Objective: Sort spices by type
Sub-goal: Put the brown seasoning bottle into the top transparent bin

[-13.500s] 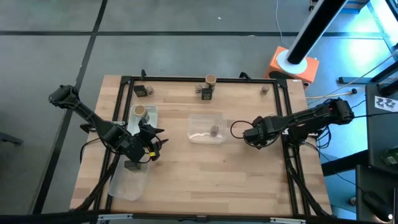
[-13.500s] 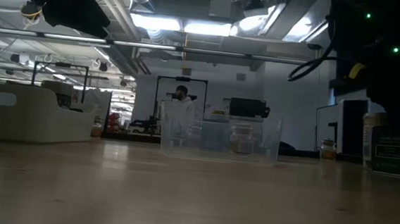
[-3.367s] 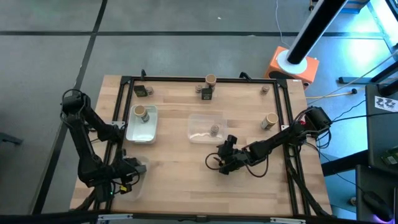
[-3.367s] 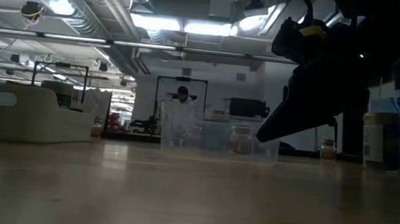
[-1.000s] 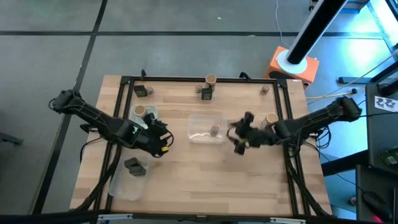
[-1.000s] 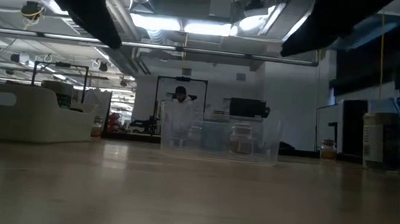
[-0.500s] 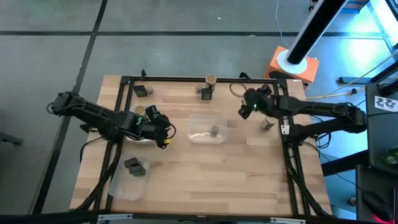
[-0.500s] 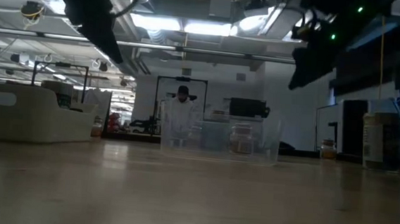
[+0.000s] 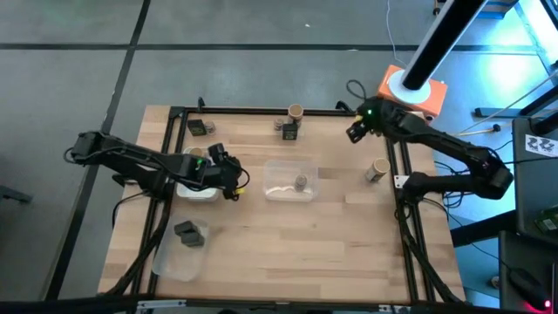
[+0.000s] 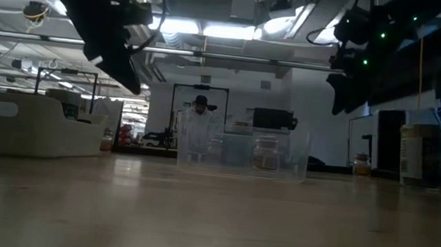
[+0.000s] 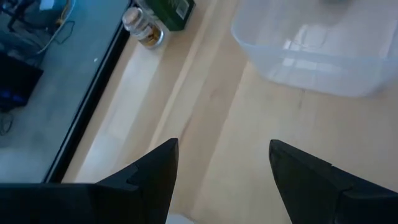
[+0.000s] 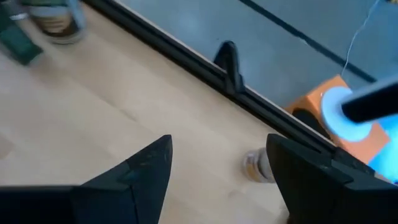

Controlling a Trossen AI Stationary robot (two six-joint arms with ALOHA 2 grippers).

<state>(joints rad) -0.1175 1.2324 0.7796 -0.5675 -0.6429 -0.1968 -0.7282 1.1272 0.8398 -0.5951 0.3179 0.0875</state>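
Wooden tabletop (image 9: pixel 288 235) carries three trays: one in the middle (image 9: pixel 283 181) holding a small squat jar (image 9: pixel 301 182), one at the left edge (image 9: pixel 179 262) holding two dark boxes (image 9: pixel 187 232), one mostly hidden under the left arm. Only the low view shows a person (image 10: pixel 199 104) far behind the middle tray. The left arm stretches rightward, its claw (image 9: pixel 228 179) released and empty between the left trays and the middle one. The right arm bends toward the far-right corner, its claw (image 12: pixel 214 165) also released, above a small jar (image 12: pixel 258 165) by the rail. A tan-topped jar (image 9: pixel 377 169) stands at the right edge, well apart.
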